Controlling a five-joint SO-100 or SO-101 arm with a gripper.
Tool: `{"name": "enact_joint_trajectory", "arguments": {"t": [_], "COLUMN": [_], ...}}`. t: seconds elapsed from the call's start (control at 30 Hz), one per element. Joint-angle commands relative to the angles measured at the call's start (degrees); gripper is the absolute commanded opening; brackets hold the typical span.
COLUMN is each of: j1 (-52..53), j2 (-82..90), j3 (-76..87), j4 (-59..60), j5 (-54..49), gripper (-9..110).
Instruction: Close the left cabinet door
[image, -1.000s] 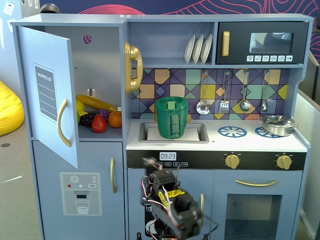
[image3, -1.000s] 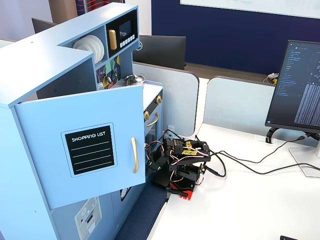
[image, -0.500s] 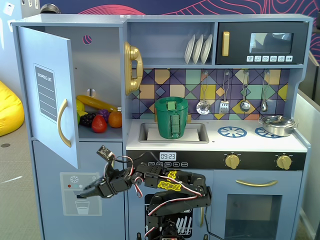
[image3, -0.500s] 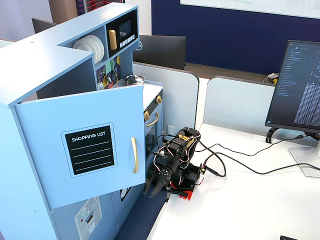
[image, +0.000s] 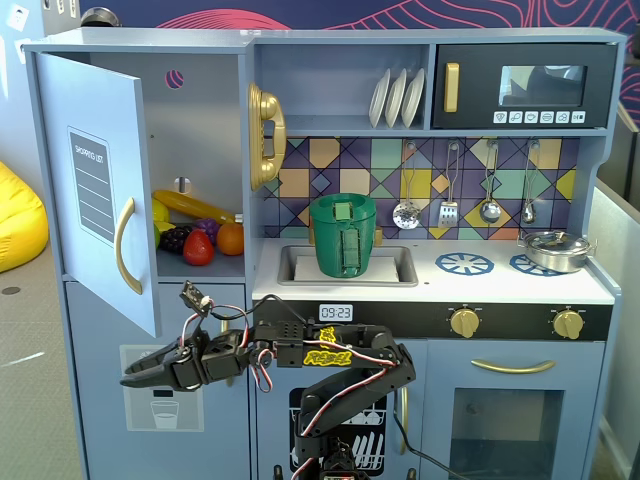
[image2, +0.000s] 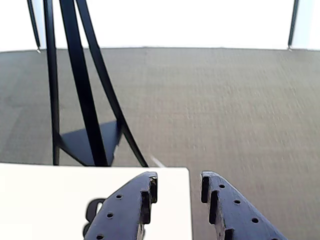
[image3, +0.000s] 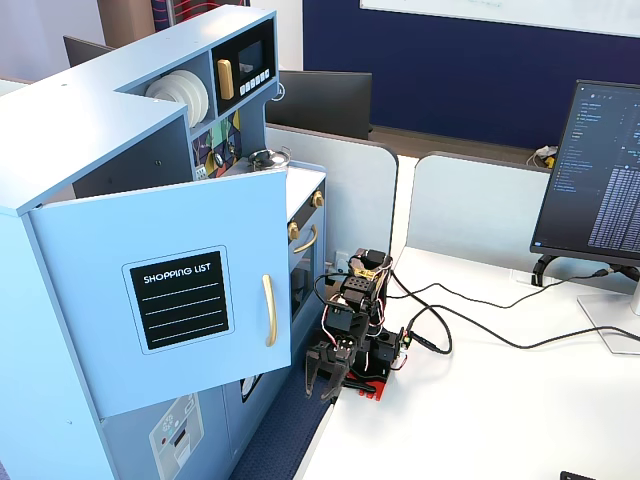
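The left cabinet door (image: 95, 190) is a light-blue panel with a black "SHOPPING LIST" label and a curved gold handle (image: 124, 246). It stands swung wide open from the kitchen's upper left. It also shows in the other fixed view (image3: 180, 300), facing the camera. My gripper (image: 130, 378) points left, low in front of the kitchen, below the door's lower right corner and apart from it. It hangs over the table edge in the other fixed view (image3: 320, 382). In the wrist view the gripper (image2: 177, 182) is shut and empty, with no door in sight.
The open cabinet holds toy fruit (image: 198, 240). A gold phone (image: 266, 135) hangs beside it, and a green pot (image: 343, 235) sits in the sink. A monitor (image3: 600, 180) and cables (image3: 470, 325) are on the white table (image3: 480, 420). Black chair legs (image2: 82, 90) stand on carpet.
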Motion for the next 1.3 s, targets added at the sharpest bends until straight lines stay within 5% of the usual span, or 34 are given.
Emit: {"name": "enact_joint_trajectory", "arguments": {"t": [0.0,0.6,1.27], "j1": [-2.7,-3.0,7.9], "j2": [-3.8,-28.3,-25.9], "j3": [-7.7,-33.3,-29.6], "j4": [-4.4,-10.5,-12.5], "j5": [-1.4,-4.9,-4.5], "gripper": [0,0,0]}}
